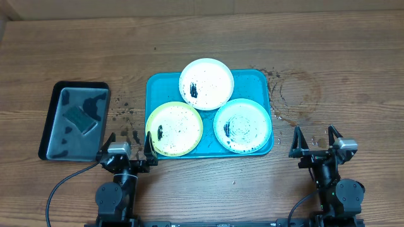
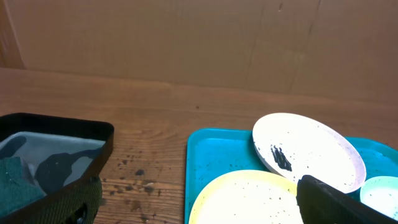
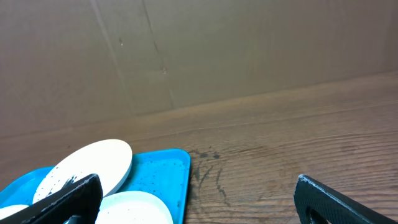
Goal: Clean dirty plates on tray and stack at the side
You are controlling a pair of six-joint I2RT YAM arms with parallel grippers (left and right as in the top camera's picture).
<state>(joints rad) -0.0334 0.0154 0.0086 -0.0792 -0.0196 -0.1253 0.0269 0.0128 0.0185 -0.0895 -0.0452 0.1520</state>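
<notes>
"Turquoise tray point(image 1: 161, 91) sits in the middle of the table point(image 1: 353, 57) with all three on it: white plate point(image 1: 206, 84) at the back, yellow-green plate point(image 1: 174, 128) front left, teal-rimmed plate point(image 1: 243, 126) front right. How do you reckon they'll handle?"

"Light and stiff, I'd judge. They look like plastic or melamine by the sheen, so not very fragile. They're smooth, though, and likely slick once wet. They're shallow too, so the only real hold is a pinch over the rim."

"Which rim?"

"The white one's far edge seems to ride up on the tray's back rim, and from the left wrist it looks tilted. That lifted edge should give a finger room underneath. The front two lie flat with their rims close together, so they'd be harder to get under."

"And the grippers?"

"Left gripper point(image 1: 129, 140) hangs at the near edge, spread wide, with nothing between its fingers point(image 2: 326, 199). From overhead one tip lies just by the tray's front-left corner and the yellow-green rim. I can't tell whether it touches. Right gripper point(image 1: 314, 135) is just as wide and empty, over wood just right of the tray."

"Anything to wipe with?"

"Black tray point(image 1: 82, 84) off to the left holds what looks like water and a dark pad point(image 1: 81, 118). Sponge or cloth, I can't say. Neither gripper has it."
</notes>
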